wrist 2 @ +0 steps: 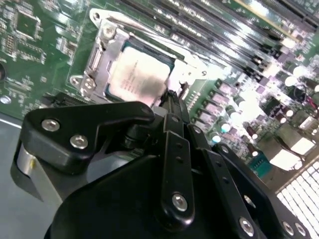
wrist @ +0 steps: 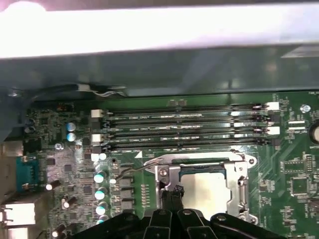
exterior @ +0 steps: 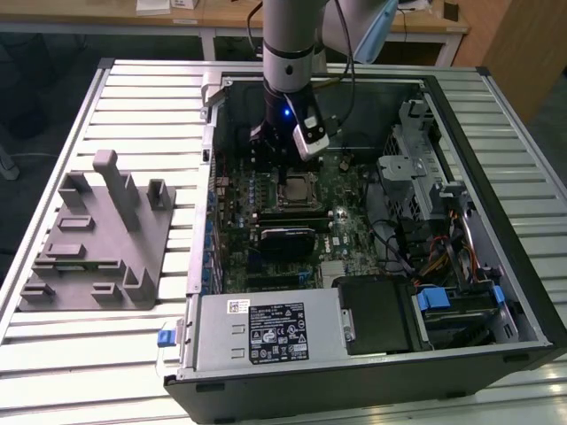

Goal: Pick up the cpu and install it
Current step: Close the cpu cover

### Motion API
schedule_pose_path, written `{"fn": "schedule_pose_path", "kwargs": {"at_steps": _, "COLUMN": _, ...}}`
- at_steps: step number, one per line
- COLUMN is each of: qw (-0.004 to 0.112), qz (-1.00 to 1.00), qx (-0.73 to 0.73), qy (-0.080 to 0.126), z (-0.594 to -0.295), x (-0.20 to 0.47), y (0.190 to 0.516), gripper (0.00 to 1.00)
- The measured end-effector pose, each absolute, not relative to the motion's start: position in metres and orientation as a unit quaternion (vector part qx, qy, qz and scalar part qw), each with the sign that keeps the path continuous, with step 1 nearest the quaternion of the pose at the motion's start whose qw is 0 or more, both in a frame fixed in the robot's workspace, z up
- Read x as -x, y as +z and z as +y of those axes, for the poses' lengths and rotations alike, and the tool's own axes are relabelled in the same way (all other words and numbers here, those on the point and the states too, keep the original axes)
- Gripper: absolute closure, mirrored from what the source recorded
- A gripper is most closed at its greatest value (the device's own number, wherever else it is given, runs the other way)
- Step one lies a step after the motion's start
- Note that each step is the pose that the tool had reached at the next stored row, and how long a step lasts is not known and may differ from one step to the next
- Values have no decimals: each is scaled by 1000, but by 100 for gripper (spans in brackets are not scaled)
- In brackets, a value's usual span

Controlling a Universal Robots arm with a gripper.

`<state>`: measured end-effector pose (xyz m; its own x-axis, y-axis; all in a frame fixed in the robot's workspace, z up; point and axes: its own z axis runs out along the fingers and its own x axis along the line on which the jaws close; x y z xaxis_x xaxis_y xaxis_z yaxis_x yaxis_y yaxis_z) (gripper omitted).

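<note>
Cpu (wrist 2: 137, 74) lies flat inside the socket frame (wrist 2: 97, 59), mid-board on the motherboard (exterior: 345, 230), toward the far wall of the case (exterior: 523, 301). I judge placement done; latching I cannot confirm. Gripper (wrist: 172, 191) sits at the socket's edge, jaws pinched together and not holding the chip. Both wrist views show the seating; the exterior view adds the grey fixture (exterior: 97, 239) beside the case.
</note>
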<state>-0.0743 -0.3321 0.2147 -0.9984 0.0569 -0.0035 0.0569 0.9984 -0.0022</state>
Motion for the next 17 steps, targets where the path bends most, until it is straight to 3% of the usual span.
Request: {"fn": "schedule_pose_path", "kwargs": {"at_steps": 17, "qw": 2, "qz": 1000, "qx": -29, "qy": -3, "z": -332, "x": 45, "y": 216, "gripper": 89}}
